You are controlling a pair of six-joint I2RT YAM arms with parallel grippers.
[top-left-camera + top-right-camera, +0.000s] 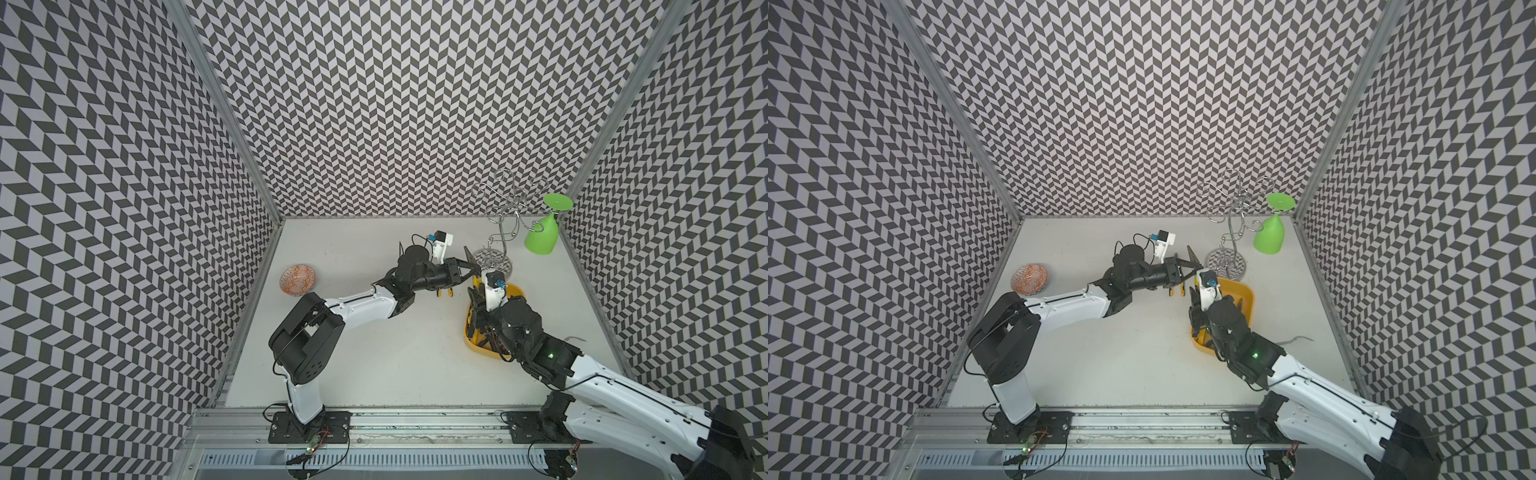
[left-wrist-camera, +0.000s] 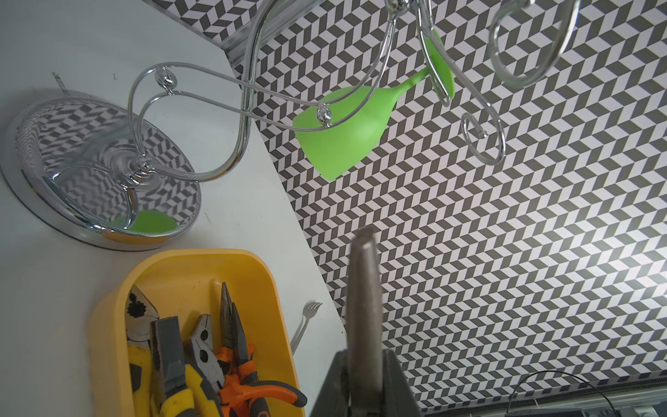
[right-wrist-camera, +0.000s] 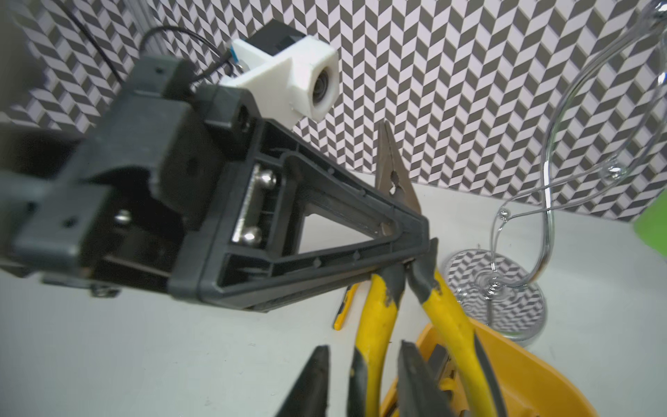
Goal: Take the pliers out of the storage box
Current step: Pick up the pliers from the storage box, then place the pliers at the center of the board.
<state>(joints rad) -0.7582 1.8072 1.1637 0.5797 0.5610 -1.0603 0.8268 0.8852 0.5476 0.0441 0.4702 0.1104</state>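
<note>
finding one: the held pliers (image 3: 377,317), yellow-and-black handled, are out of the storage box (image 2: 202,263) and up off the table (image 1: 374,353), nose pointing up and handles hanging down at the box's rim. my left gripper (image 3: 420,234) is pressed together on them at the pivot, with the fingers (image 2: 334,382) against the metal on either side. in the left wrist view the grey nose stands out past the fingertips. my right gripper (image 3: 362,346) is spread, one finger to each side of one yellow handle, and a gap shows on either side of that handle. finding two: the other pliers (image 2: 202,346) lie heaped inside the storage box, yellow-handled and orange-handled pairs overlapping, noses toward the end wall nearest the rack. i count at least four; the rest of the tub is cut off by the frame. finding three: the box sits on the table on my right side, under my right arm in both top views, just beside the round base of the chrome rack (image 2: 108,173). a green glass (image 1: 542,237) hangs upside down from one arm of the rack. a fork (image 2: 306,321) lies on the table beside the box, toward the right wall. a yellow-and-black handle (image 3: 344,307) lies on the table beyond my left gripper, mostly hidden. the patterned bowl (image 1: 298,280) rests well apart, at the table's left edge.
</note>
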